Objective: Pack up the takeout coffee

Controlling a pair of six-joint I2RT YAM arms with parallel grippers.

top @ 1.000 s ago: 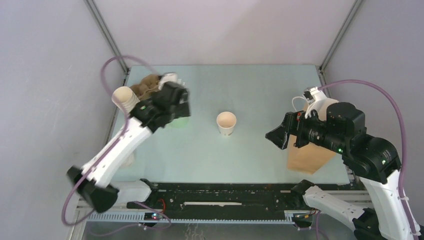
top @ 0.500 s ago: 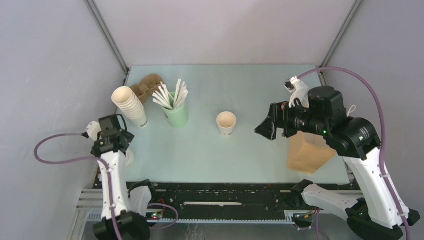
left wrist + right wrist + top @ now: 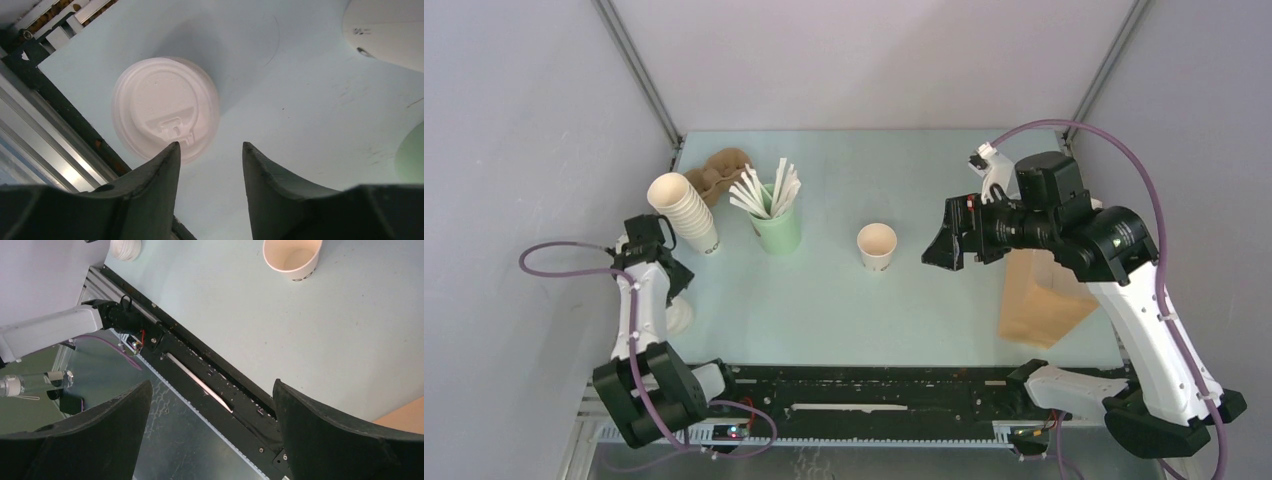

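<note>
Left gripper [image 3: 209, 150] gone from green stick cup [image 3: 779, 232] — now pulled back near-left, jaws apart above white lid [image 3: 165, 107]. Right gripper [image 3: 944, 245] shifted left — nearer paper cup [image 3: 877, 245].

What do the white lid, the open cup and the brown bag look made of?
Lid: likely thin moulded plastic, white with a slight sheen; crisp embossed rings and a sip tab.
Cup: paper, matte cream; rolled rim, small dark print low on the wall.
Bag: kraft paper by its look, flat matte brown; finer texture too small to tell.
</note>
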